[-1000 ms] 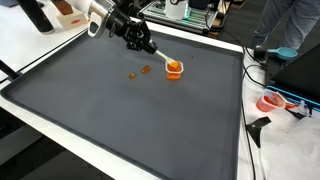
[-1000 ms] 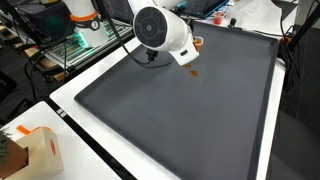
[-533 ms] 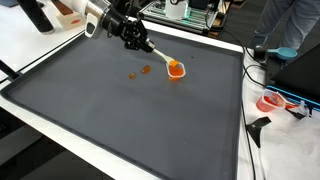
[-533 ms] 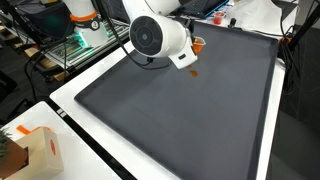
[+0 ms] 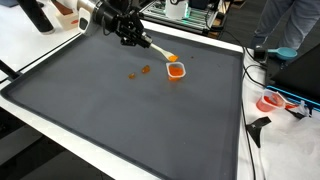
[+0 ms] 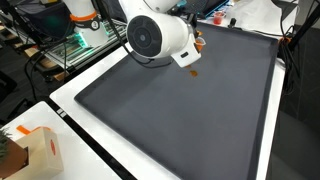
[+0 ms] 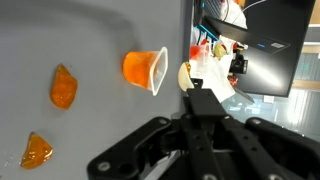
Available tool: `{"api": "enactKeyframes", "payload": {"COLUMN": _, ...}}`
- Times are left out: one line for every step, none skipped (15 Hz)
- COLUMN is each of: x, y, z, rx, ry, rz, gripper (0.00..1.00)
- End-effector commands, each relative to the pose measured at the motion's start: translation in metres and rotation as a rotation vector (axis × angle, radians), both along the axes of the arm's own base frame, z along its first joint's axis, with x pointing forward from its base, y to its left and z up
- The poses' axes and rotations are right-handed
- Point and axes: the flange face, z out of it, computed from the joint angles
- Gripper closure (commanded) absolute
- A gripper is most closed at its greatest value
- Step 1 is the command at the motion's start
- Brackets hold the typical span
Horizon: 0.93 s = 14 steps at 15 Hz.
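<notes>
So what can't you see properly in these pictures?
- Exterior view: the tool grips a thin white stick, but the stick's tip is too small to tell what it is.
- Exterior view: the big round white arm joint covers the tool and most of the small orange plastic cup.
- Wrist view: the two small orange bits are blurry, and the bottom edge cuts off the tool.
</notes>
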Motion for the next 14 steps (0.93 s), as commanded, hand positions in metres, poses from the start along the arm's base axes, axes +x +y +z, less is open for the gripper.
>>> {"api": "enactKeyframes", "payload": {"x": 0.006, "y": -0.01, "z": 0.029, "rx": 0.039, "ry": 0.015, "rz": -0.03, "gripper": 0.97}}
{"api": "enactKeyframes", "payload": {"x": 0.008, "y": -0.012, "z": 0.038, "rx": 0.05, "ry": 0.021, "rz": -0.035, "gripper": 0.97}}
{"api": "enactKeyframes", "payload": {"x": 0.011, "y": -0.013, "z": 0.046, "rx": 0.045, "ry": 0.024, "rz": -0.043, "gripper": 0.97}}
{"api": "enactKeyframes", "payload": {"x": 0.013, "y": -0.015, "z": 0.055, "rx": 0.053, "ry": 0.032, "rz": -0.052, "gripper": 0.97}}
{"api": "enactKeyframes", "payload": {"x": 0.015, "y": -0.016, "z": 0.064, "rx": 0.048, "ry": 0.038, "rz": -0.061, "gripper": 0.97}}
{"api": "enactKeyframes", "payload": {"x": 0.017, "y": -0.018, "z": 0.073, "rx": 0.049, "ry": 0.041, "rz": -0.069, "gripper": 0.97}}
{"api": "enactKeyframes", "payload": {"x": 0.019, "y": -0.019, "z": 0.081, "rx": 0.039, "ry": 0.043, "rz": -0.079, "gripper": 0.97}}
{"api": "enactKeyframes", "payload": {"x": 0.021, "y": -0.02, "z": 0.089, "rx": 0.036, "ry": 0.044, "rz": -0.087, "gripper": 0.97}}
{"api": "enactKeyframes", "payload": {"x": 0.023, "y": -0.021, "z": 0.098, "rx": 0.025, "ry": 0.046, "rz": -0.098, "gripper": 0.97}}
{"api": "enactKeyframes", "payload": {"x": 0.024, "y": -0.022, "z": 0.104, "rx": 0.024, "ry": 0.05, "rz": -0.103, "gripper": 0.97}}
{"api": "enactKeyframes", "payload": {"x": 0.025, "y": -0.022, "z": 0.11, "rx": 0.017, "ry": 0.052, "rz": -0.114, "gripper": 0.97}}
{"api": "enactKeyframes", "payload": {"x": 0.027, "y": -0.022, "z": 0.116, "rx": 0.008, "ry": 0.056, "rz": -0.122, "gripper": 0.97}}
{"api": "enactKeyframes", "payload": {"x": 0.028, "y": -0.023, "z": 0.122, "rx": 0.006, "ry": 0.06, "rz": -0.129, "gripper": 0.97}}
{"api": "enactKeyframes", "payload": {"x": 0.029, "y": -0.023, "z": 0.126, "rx": -0.004, "ry": 0.064, "rz": -0.138, "gripper": 0.97}}
